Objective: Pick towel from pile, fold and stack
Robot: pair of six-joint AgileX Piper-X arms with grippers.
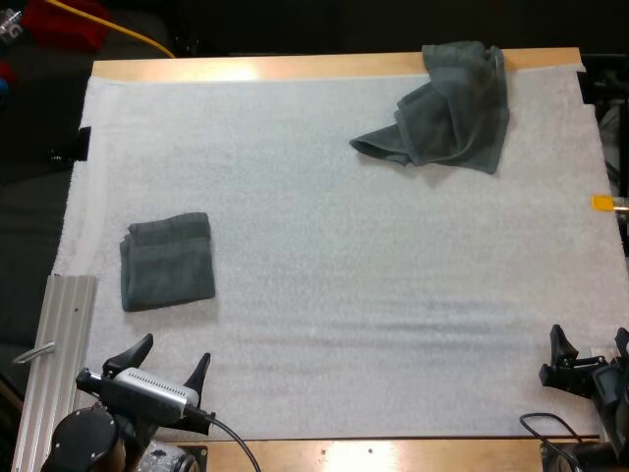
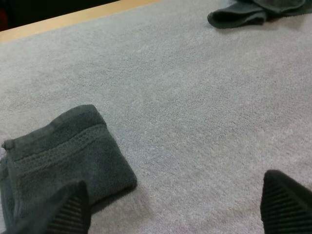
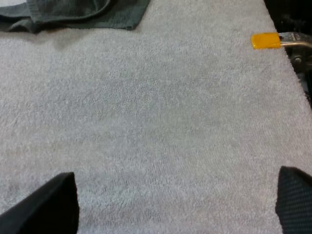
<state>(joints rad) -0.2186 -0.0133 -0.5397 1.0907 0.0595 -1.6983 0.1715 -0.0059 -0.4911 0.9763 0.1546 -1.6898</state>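
terry cloth, dark grey-green: the crumpled towel (image 1: 442, 103) lies far right on the nubbly white mat (image 1: 324, 285). it looks soft, light and limp, likely to sag, so a loose corner seems the best pinch. the folded towel (image 1: 167, 261) sits flat just beyond the left hand (image 1: 174, 352), which is spread and empty. the right hand (image 1: 590, 344) is spread too.

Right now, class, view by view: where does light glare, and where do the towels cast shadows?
High view: pale glare on the table's far wooden edge, the mat evenly lit. Left wrist view: a soft shadow along the folded towel's near edge. Right wrist view: a faint shadow under the crumpled towel's edge.
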